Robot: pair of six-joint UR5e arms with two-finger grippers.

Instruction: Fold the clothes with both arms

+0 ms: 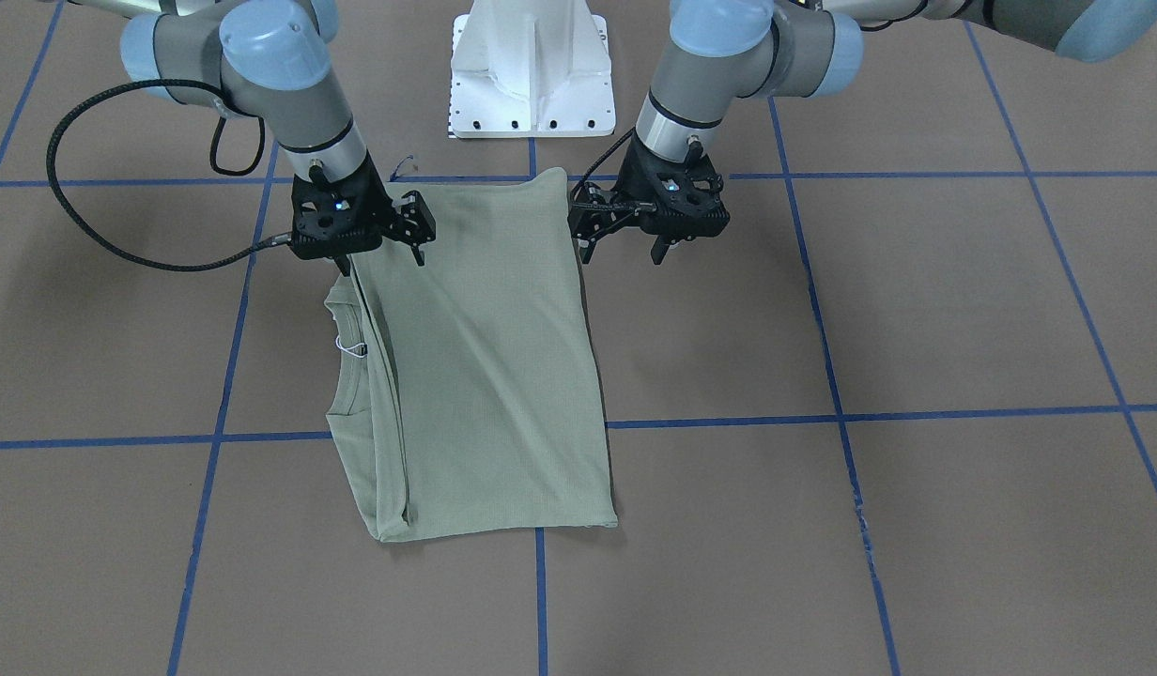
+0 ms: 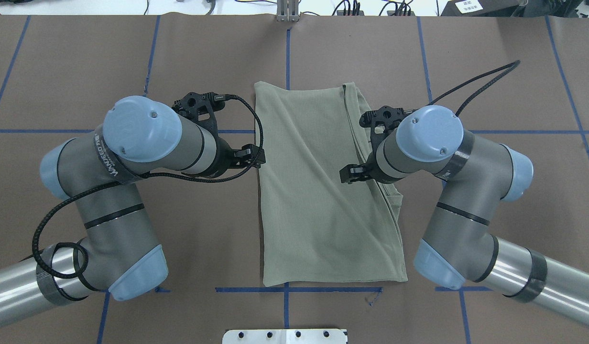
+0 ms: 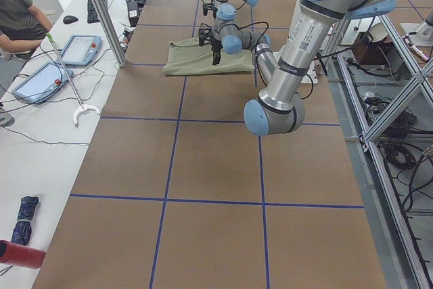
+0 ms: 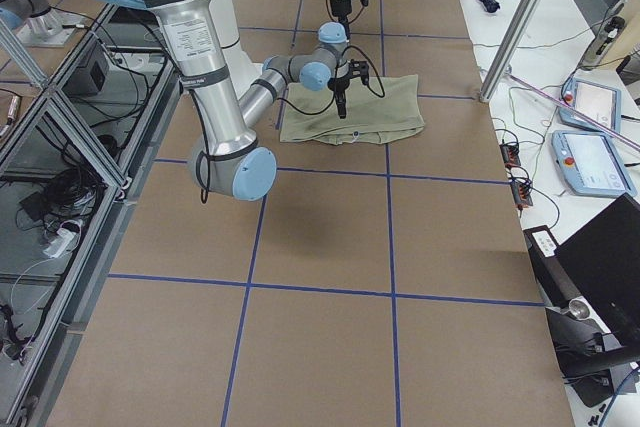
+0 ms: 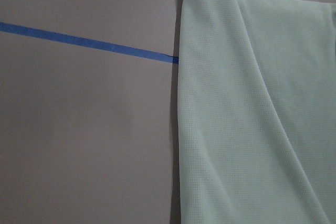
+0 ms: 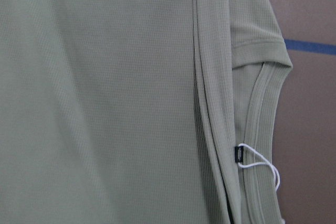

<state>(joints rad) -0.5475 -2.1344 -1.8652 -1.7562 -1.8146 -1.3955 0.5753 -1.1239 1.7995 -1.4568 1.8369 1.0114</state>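
Left end effector (image 1: 622,253) and right end effector (image 1: 382,263) hang open at the shirt's (image 1: 489,376) sides, likely staging the next fold.

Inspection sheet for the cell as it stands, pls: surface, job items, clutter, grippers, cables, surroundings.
Surface: table, brown covering with a blue tape grid.
Job's things: shirt lies flat, folded to a rough rectangle; tag string shows at the neck.
Clutter: nothing seen.
Grippers: left gripper just off the shirt's edge, jaws apart, empty; right gripper over the opposite edge, jaws apart.
Cables: left cable loops close by the shirt's edge; right cable loops wide of it.
Surroundings: white pedestal; a person seated at a side bench with tablets.
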